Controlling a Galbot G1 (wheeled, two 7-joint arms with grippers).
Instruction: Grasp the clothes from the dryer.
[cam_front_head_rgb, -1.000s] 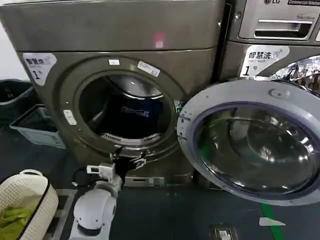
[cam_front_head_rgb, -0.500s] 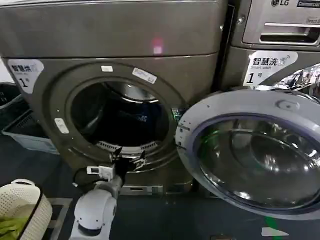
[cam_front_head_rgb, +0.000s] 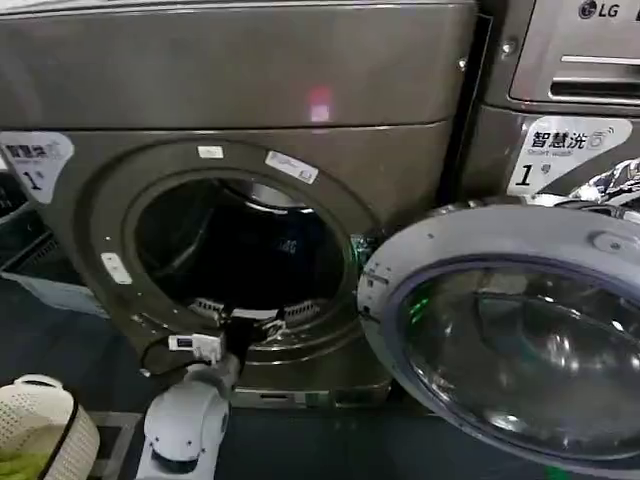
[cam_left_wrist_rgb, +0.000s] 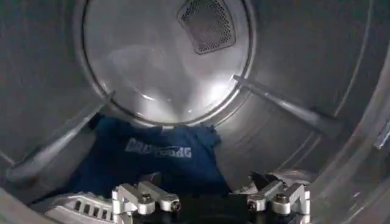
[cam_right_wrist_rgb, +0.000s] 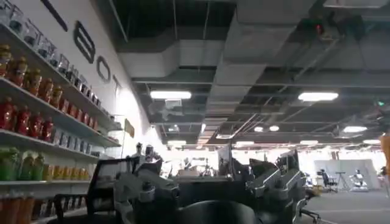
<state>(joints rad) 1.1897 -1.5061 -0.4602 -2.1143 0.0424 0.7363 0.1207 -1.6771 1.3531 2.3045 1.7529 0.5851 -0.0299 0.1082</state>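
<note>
The dryer stands in front of me, its round silver-rimmed door swung open to the right. Deep in the drum lie the clothes, a dark navy garment with pale lettering. My left gripper is at the lower lip of the porthole, just inside the opening. In the left wrist view the clothes rest on the drum floor ahead of the left gripper, which is open and empty, short of the fabric. My right gripper points up toward a ceiling, open and holding nothing.
The open door juts into the space on the right. An LG machine adjoins the dryer. A white woven basket sits at the lower left, with a grey crate behind it. Drum paddles stick out inside.
The dryer has come closer and its porthole fills more of the head view. My left gripper has advanced from in front of the machine to the porthole's lower lip.
</note>
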